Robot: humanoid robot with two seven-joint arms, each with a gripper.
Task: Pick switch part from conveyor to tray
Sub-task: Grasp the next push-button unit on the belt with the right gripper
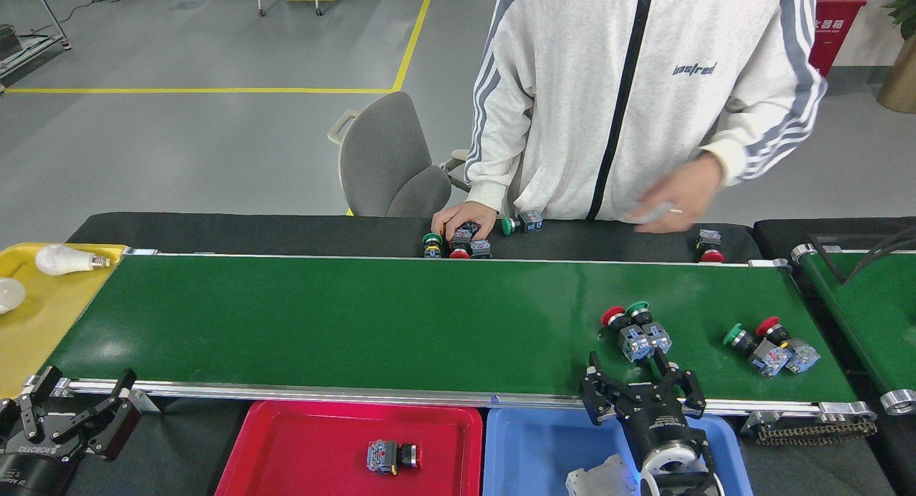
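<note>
On the dark-green conveyor (358, 317) lie two pairs of switch parts: a red- and a green-capped pair (635, 330) right of centre, and another pair (771, 347) near the right end. My right gripper (637, 381) stands open over the belt's near rail, just in front of the first pair and not touching it. A red tray (286, 446) below the belt holds one switch part (391, 456). Beside it is a blue tray (537, 446). My left gripper (68, 410) rests open at the lower left, off the belt.
A person in a white jacket stands behind the belt, one hand (465, 220) on switch parts (458, 245) on the black table, the other hand (673, 206) raised. A yellow tray (28, 331) with bulbs sits left. A second green belt (873, 317) is at right.
</note>
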